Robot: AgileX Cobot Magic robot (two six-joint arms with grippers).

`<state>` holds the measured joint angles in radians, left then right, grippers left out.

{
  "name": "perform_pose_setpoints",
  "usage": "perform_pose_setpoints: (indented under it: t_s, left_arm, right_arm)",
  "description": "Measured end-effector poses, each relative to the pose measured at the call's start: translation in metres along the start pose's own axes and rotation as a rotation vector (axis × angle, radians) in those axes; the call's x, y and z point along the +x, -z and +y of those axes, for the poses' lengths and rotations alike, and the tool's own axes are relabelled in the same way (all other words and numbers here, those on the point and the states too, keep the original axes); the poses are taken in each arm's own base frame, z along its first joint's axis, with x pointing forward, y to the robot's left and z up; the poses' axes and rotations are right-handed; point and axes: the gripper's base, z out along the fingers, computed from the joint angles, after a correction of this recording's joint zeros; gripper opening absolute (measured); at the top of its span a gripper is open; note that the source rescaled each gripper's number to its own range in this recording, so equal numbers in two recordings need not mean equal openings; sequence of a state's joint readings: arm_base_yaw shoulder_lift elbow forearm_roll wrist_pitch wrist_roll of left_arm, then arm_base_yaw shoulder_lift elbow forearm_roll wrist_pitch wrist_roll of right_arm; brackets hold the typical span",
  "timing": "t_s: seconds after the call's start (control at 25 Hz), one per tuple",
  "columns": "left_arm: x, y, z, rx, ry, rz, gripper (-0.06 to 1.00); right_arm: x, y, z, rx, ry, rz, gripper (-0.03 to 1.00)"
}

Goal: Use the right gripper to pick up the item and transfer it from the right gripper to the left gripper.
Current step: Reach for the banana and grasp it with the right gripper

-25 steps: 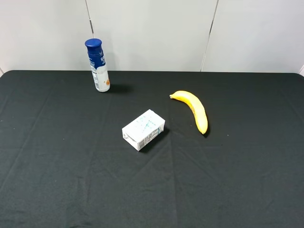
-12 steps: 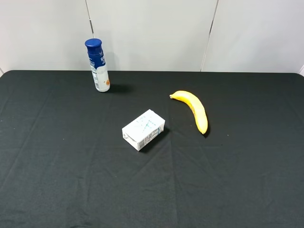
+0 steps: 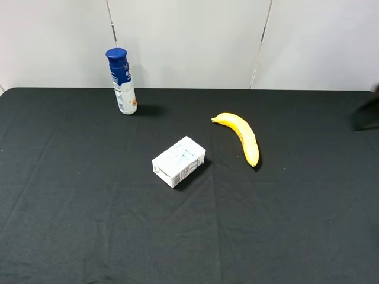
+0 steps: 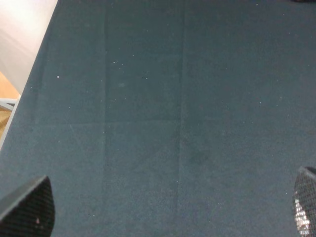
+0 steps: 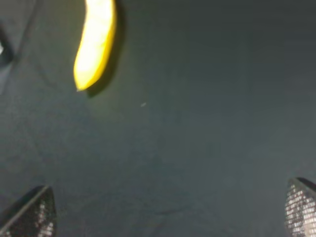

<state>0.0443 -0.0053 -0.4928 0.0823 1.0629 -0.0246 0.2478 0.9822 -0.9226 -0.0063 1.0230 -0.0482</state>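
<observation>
The banana [image 3: 243, 137], yellow and curved with dark tips, lies on the black table right of centre. It also shows in the right wrist view [image 5: 96, 42], well ahead of the fingers. My right gripper [image 5: 165, 212] is open and empty, with its fingertips [image 5: 30, 213] wide apart above bare cloth. A dark blur of the right arm [image 3: 368, 112] shows at the right edge of the exterior view. My left gripper [image 4: 165, 207] is open and empty over bare cloth near the table's edge. It is out of the exterior view.
A white carton [image 3: 179, 161] lies at the table's centre, left of the banana. A blue-capped bottle [image 3: 122, 81] stands at the back left. The black table [image 3: 89, 225] ends at a white wall behind. The table's side edge [image 4: 29, 94] shows in the left wrist view.
A dark blur of the right arm has come into the exterior view at the right edge. The banana, carton and bottle have not moved.
</observation>
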Motion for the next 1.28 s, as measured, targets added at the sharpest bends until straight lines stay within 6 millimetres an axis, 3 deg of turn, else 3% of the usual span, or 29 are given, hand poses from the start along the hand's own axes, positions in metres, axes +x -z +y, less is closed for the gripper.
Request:
perform_pose_setpoints:
  t_s: [0.28,0.48,0.72,0.92,1.28]
  left_arm:
    - [0.000,0.000,0.000,0.000,0.000,0.000,0.93]
    - [0.000,0.000,0.000,0.000,0.000,0.000,0.93]
    - [0.000,0.000,0.000,0.000,0.000,0.000,0.93]
    - [0.000,0.000,0.000,0.000,0.000,0.000,0.93]
    - [0.000,0.000,0.000,0.000,0.000,0.000,0.93]
  right_arm:
    - [-0.042,-0.049,0.022,-0.049,0.085,0.138,1.00]
    - [-0.062,-0.086,0.046,-0.066,0.174,0.225,1.00]
    - [-0.080,-0.129,0.059,-0.041,0.107,0.310,1.00]
    - [-0.087,-0.164,0.061,0.004,0.072,0.371,1.00]
    - [-0.074,-0.221,0.067,0.008,0.098,0.463,1.00]
